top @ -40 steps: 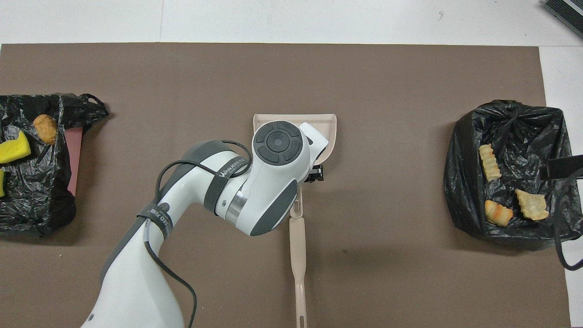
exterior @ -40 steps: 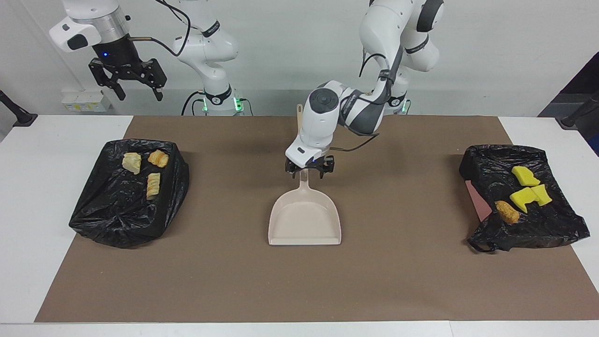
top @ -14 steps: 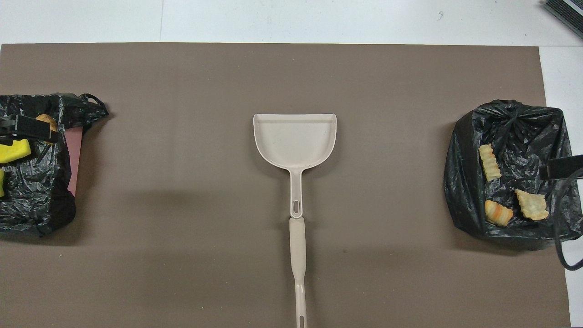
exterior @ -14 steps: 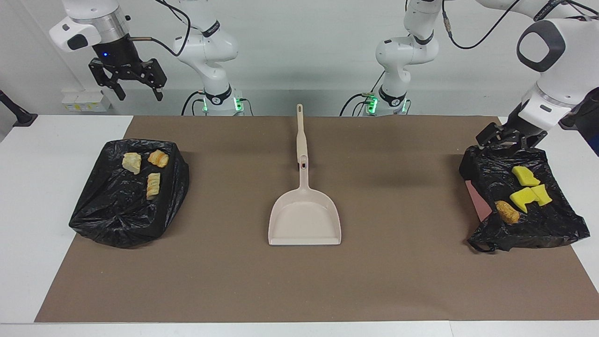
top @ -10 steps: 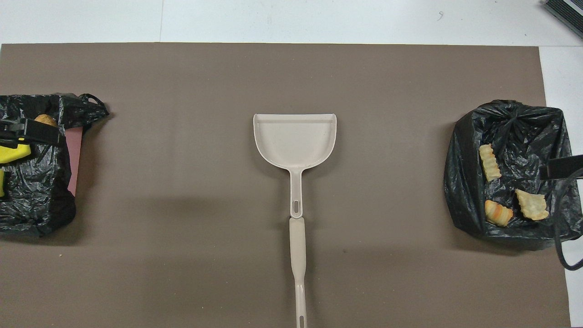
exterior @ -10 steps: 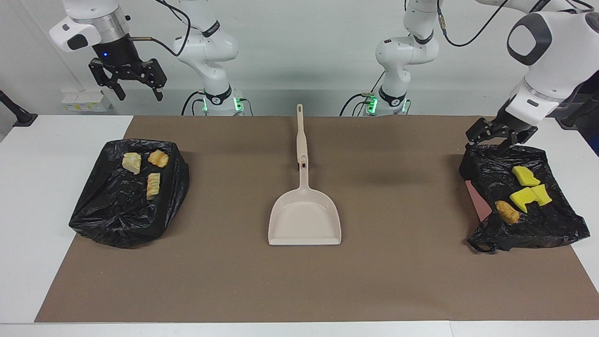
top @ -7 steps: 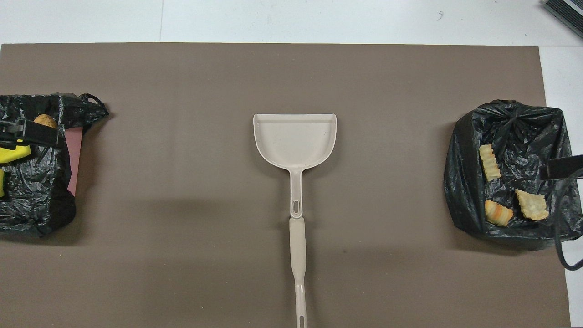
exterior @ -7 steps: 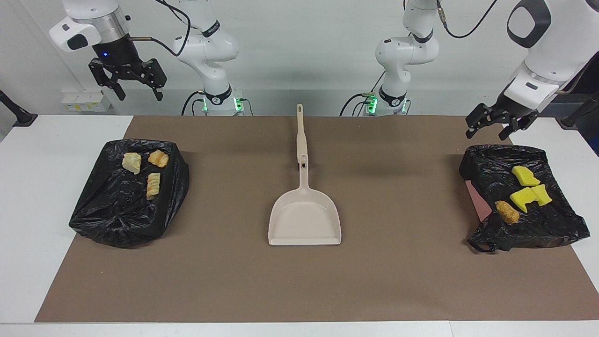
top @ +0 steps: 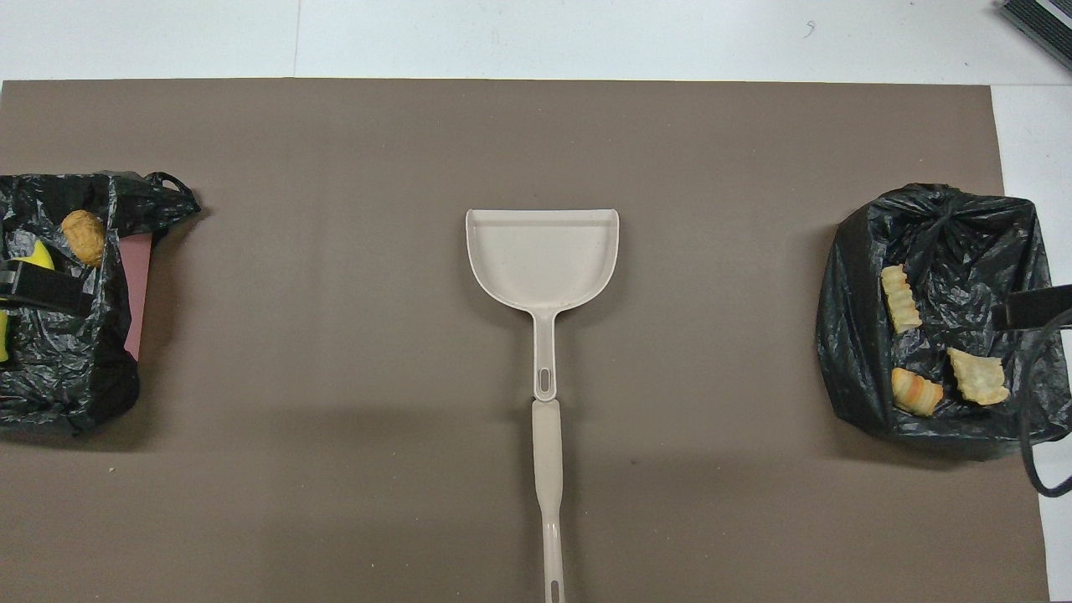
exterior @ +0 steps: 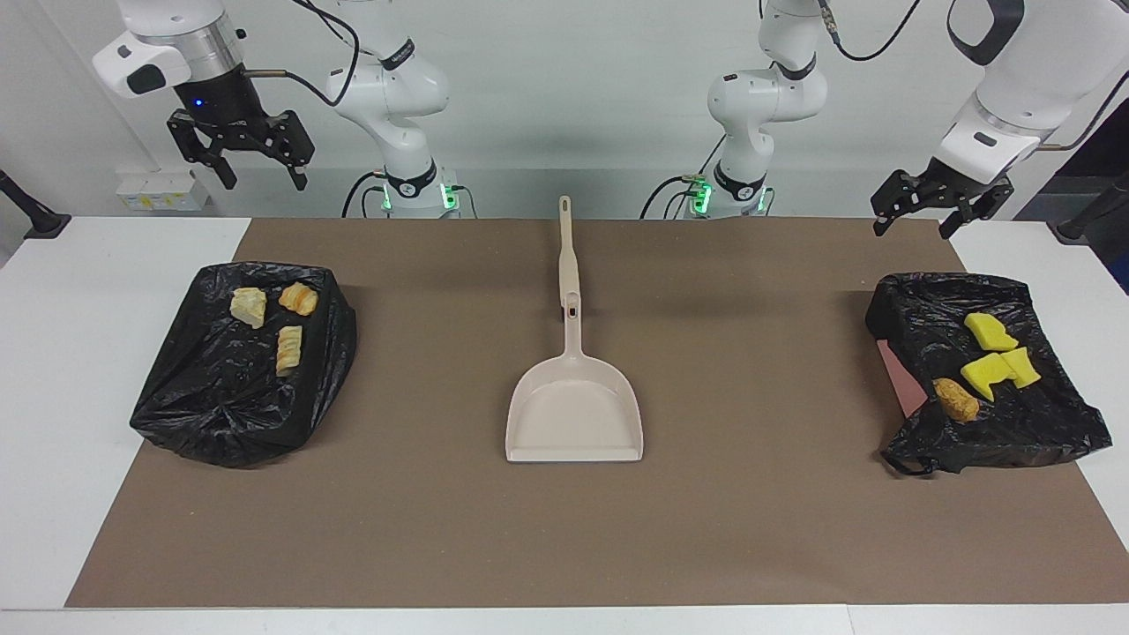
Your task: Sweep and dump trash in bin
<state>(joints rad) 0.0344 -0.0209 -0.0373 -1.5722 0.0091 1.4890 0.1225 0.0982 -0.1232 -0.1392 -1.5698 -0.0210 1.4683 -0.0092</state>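
The trash lies in two bins lined with black bags. Three tan bread lumps (exterior: 288, 349) (top: 901, 299) lie in the bin (exterior: 220, 397) at the right arm's end. Three yellow sponge pieces (exterior: 990, 331) and one brown lump (exterior: 956, 399) (top: 83, 236) lie in the bin (exterior: 1014, 432) at the left arm's end. My left gripper (exterior: 917, 225) is open and empty, raised over the robot-side edge of that bin. My right gripper (exterior: 263, 176) is open and empty, and waits high over the robot-side table edge near its bin.
A beige dustpan (exterior: 573, 414) (top: 543, 255) lies empty on the middle of the brown mat (exterior: 750, 529), its long handle (exterior: 564, 256) pointing toward the robots. A pink bin wall (exterior: 900, 379) shows under the bag at the left arm's end.
My left gripper has left the dustpan's handle, swung to the bin at its own end and risen on the way. The dustpan, trash and right arm have not moved.
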